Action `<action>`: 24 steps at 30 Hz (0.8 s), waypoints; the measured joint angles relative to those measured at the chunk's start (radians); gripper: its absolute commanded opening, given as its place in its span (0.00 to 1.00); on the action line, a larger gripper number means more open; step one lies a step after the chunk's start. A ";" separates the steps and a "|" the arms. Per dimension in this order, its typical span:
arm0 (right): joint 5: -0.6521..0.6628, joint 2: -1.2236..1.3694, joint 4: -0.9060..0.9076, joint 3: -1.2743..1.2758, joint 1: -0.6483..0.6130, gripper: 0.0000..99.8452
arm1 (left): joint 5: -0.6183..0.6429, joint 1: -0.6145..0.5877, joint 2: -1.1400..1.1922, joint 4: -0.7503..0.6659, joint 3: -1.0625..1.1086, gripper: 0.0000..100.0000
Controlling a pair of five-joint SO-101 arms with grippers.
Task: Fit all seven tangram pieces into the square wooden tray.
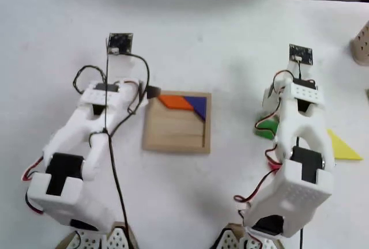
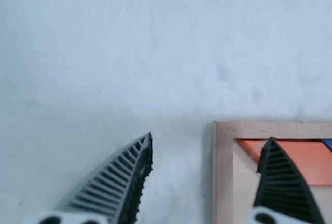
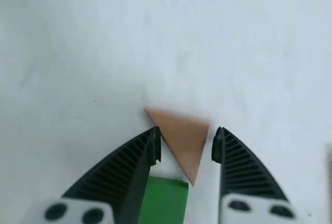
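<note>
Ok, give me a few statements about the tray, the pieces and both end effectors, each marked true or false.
1. The tray holds two pieces, an orange piece and a blue piece. True.
2. The yellow triangle lies inside the tray. False: it lies on the table, beside the right arm.
3. The right end effector is open, with a tan triangle between its fingers. True.
4. The left end effector is shut on the orange piece. False: it is open, with one finger over the tray and the other over the table.
</note>
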 measured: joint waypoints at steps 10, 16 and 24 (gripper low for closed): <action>0.005 0.055 0.040 -0.068 -0.003 0.17 | 0.000 0.000 0.000 0.000 0.000 0.33; 0.005 0.063 0.040 -0.100 -0.002 0.17 | 0.000 0.000 0.000 0.000 0.000 0.33; 0.005 0.063 0.040 -0.130 -0.005 0.17 | 0.000 0.000 0.000 0.000 0.000 0.33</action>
